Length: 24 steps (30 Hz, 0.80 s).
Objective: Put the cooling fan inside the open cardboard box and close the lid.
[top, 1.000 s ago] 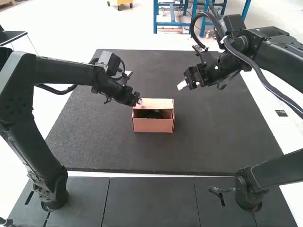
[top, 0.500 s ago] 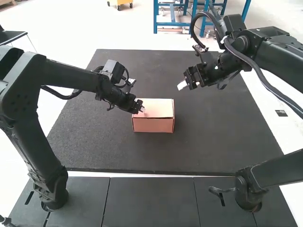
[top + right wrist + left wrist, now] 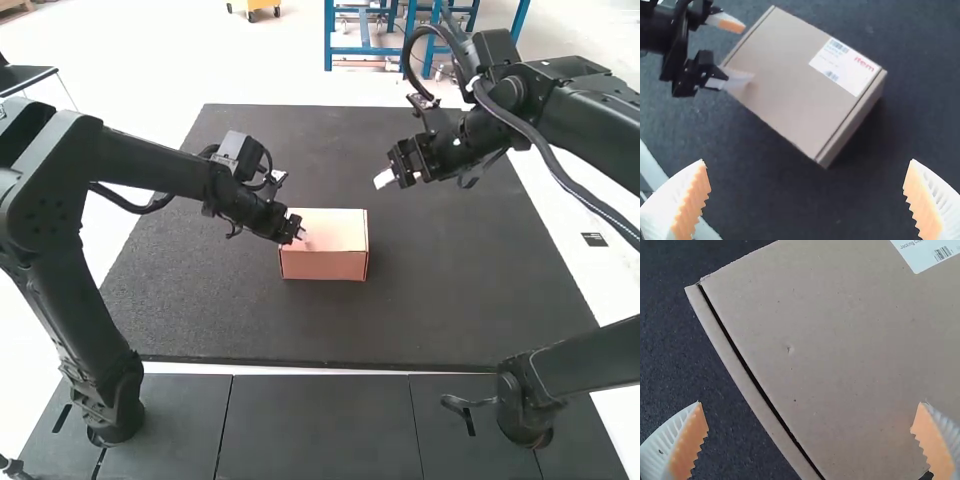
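Note:
The cardboard box stands in the middle of the black mat with its lid lying flat, so its inside is hidden. In the left wrist view the lid shows a dark seam along one edge. My left gripper is open at the box's upper left edge, its fingers straddling the lid corner. The right wrist view shows the box and the left gripper at its far corner. My right gripper hangs open above the mat, behind and to the right of the box, holding nothing.
The black mat covers most of the table, with white surface around it. A white label is stuck on the box lid. Open mat lies in front of and to the right of the box.
The box was open one second ago with something dark inside; the left gripper moved right and down and the lid now lies shut. The right arm has kept still.

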Each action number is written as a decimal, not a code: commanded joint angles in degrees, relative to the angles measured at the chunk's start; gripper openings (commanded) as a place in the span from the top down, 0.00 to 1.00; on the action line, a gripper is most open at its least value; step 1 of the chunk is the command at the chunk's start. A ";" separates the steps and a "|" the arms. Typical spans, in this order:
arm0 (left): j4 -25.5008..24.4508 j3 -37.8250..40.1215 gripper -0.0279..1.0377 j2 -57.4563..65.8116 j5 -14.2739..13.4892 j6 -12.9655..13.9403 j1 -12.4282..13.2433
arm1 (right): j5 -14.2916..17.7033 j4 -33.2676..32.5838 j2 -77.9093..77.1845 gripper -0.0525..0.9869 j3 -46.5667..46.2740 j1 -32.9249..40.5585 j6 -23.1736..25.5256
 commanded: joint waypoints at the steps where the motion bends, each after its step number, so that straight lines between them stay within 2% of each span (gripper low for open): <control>1: 1.78 2.28 0.07 -3.31 -0.75 -2.24 0.06 | 0.61 2.93 -0.18 0.10 -0.71 -0.39 1.76; 5: 6.44 2.54 0.07 -7.88 -1.54 -3.30 2.00 | 1.41 9.87 -0.97 0.09 -1.94 -1.71 5.28; 10: 6.44 1.05 0.07 -13.42 -1.27 -2.16 2.52 | 1.49 12.95 -1.50 0.09 -2.38 -2.59 8.44; 12: 6.79 -0.27 0.07 -16.32 -0.92 -1.81 2.61 | 2.81 14.35 -1.59 0.09 -3.08 -2.68 9.85; 14: 8.46 -2.55 0.07 -18.95 -2.94 -2.42 2.35 | 3.60 15.14 -2.12 0.08 -3.78 -2.76 9.76; 17: 10.48 -6.24 0.07 -23.79 -3.30 -3.12 2.61 | 9.14 19.89 -3.87 0.08 -7.39 -2.94 9.85; 19: 11.36 -9.50 0.07 -27.57 -4.97 -3.12 2.61 | 12.74 23.93 -5.72 0.08 -10.29 -3.11 10.47; 21: 15.49 -13.45 0.07 -31.87 -4.97 -2.60 2.61 | 14.50 27.89 -8.09 0.08 -13.45 -3.64 10.99; 24: 25.16 -20.57 0.07 -38.91 -5.05 -2.42 2.70 | 15.29 32.72 -11.87 0.08 -18.11 -5.05 12.66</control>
